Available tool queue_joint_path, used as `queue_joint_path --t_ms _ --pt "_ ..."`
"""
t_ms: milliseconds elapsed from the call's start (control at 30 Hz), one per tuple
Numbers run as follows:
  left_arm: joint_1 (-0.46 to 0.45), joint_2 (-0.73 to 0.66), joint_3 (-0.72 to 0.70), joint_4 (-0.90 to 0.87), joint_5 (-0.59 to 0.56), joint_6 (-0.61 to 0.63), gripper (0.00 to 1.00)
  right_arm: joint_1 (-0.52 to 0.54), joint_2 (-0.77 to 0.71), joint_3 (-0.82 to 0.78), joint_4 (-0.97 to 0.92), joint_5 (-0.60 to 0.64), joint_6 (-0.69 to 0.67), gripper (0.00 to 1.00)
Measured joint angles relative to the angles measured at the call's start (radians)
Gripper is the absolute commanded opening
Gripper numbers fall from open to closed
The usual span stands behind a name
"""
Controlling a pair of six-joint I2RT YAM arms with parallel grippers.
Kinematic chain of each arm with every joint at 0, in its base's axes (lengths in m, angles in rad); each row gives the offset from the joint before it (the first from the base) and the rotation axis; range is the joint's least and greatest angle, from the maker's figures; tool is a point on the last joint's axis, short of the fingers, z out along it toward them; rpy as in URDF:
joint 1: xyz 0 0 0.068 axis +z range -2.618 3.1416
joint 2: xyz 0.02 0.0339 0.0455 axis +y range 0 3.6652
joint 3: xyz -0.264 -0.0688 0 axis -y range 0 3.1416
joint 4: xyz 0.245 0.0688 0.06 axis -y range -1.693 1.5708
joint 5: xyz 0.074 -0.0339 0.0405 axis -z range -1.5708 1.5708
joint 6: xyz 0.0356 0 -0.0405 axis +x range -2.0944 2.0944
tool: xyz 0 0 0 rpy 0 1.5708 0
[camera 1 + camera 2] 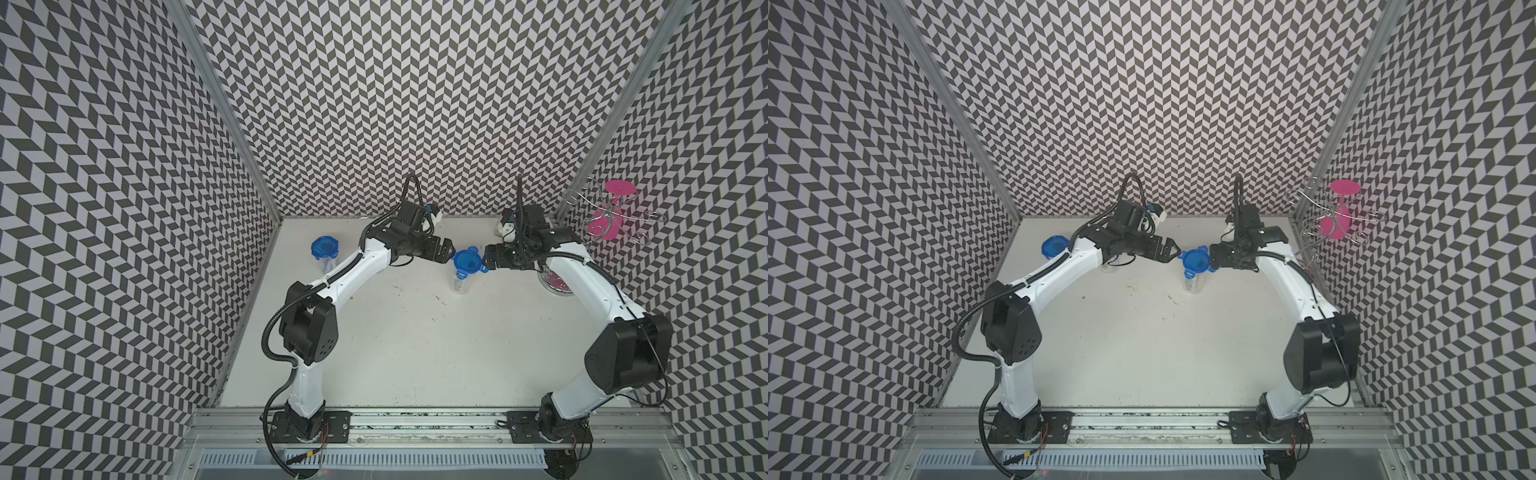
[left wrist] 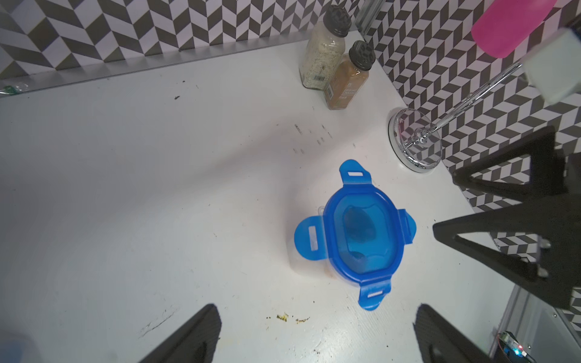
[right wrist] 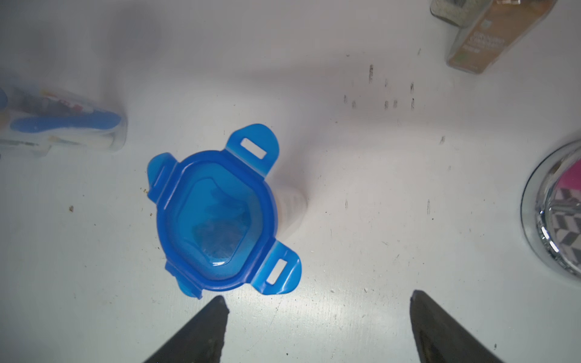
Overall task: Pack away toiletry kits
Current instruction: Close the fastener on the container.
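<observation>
While flanked by left gripper point(image 1: 448, 250) and right gripper point(image 1: 487, 258), both spread empty: lidded cup point(image 1: 467, 262) upright between, just beside each.

Three blue-lidded clear cups point(image 1: 468, 262) show, two black-capped spice jars point(image 2: 323, 59), one wire stand point(image 2: 415, 141), two pink discs point(image 1: 620, 188), two robot arms point(image 1: 353, 266).

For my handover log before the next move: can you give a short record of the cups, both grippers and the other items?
middle cup: upright; blue lid on, several tabs sticking out
cup by the left wall: upright, lid on
third cup: mostly hidden behind the left arm
left gripper: open, fingers empty, beside the middle cup
right gripper: open, empty, on the cup's opposite side
spice jars: two, upright, far right corner
wire stand: right edge, carries pink discs
</observation>
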Motion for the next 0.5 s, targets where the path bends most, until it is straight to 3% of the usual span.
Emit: queue_joint_path --t_ms 333,500 --pt "-0.007 0.126 0.117 -0.042 0.000 -0.023 0.97 -0.033 0.001 -0.050 0.146 -0.201 0.039 0.70" --pt "-0.011 0.170 0.171 -0.060 -0.001 -0.026 0.96 -0.051 0.019 -0.056 0.169 -0.245 0.040 0.62"
